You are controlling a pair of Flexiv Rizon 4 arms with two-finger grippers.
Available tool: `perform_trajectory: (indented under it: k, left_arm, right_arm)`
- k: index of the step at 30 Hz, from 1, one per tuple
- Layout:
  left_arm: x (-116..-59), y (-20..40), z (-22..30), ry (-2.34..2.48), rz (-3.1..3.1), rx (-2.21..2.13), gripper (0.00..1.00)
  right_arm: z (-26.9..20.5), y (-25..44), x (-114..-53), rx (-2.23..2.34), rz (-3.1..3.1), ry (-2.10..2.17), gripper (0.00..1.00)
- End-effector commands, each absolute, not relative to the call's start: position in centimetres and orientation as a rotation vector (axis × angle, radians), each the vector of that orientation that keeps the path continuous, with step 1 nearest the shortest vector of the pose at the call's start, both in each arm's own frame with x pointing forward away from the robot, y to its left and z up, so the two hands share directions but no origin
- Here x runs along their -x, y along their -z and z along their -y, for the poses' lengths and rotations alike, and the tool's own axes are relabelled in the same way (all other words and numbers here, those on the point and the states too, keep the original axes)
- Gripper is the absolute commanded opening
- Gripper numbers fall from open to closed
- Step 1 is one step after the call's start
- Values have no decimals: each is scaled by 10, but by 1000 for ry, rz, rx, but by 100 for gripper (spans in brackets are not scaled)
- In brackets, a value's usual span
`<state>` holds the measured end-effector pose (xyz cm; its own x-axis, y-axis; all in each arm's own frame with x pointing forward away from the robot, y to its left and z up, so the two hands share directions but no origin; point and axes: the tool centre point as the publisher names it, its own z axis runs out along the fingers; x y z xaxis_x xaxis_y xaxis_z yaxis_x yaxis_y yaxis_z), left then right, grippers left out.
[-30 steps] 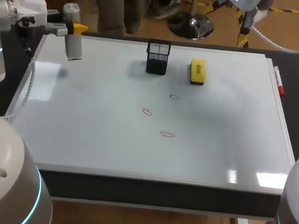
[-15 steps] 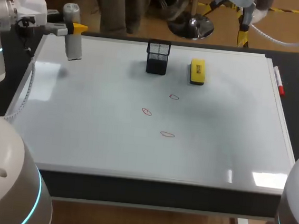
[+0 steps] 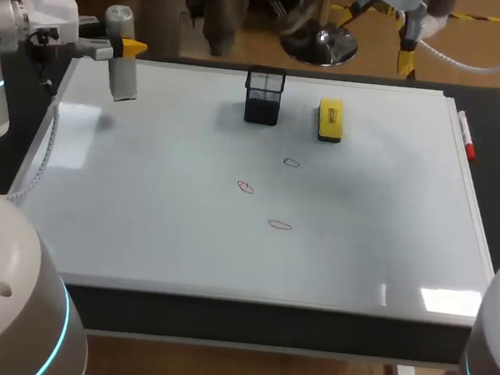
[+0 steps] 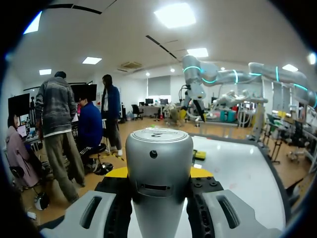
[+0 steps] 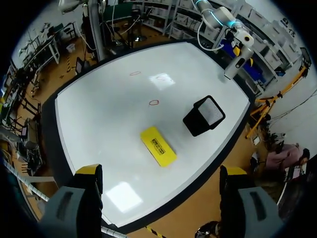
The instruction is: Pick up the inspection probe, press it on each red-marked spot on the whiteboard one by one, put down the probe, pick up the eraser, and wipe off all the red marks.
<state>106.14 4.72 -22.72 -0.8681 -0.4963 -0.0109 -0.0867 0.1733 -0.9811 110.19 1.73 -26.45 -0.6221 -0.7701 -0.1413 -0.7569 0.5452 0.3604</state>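
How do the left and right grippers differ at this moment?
The left gripper is shut on the probe; the right gripper is open and empty. The left gripper sits by the whiteboard's far left corner; the right gripper looks down on the eraser from high up. Both have yellow tips.

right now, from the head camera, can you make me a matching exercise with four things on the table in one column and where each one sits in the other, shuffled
Things:
1. silver cylindrical inspection probe
2. yellow rectangular eraser
3. black mesh cup
4. red-and-white marker pen

Places:
A. lying along the right edge of the whiteboard
B. lying flat on the board, just right of the cup
C. held between the fingers of the left gripper, at the board's far left corner
D. standing upright at the board's far middle

Pairs: 1-C, 2-B, 3-D, 4-A
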Motion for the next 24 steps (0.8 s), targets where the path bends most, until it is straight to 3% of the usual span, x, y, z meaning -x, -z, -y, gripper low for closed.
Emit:
perform_trajectory:
  k: [1, 24]
  left_arm:
    - [-1061, 227, -47, 1742, -2125, 555, 0]
    - [-1061, 227, -47, 1742, -2125, 555, 0]
  right_arm:
    - [-19, 268, -1099, -1417, 2697, 556, 100]
    - [-44, 328, -1061, -2032, 2445, 293, 100]
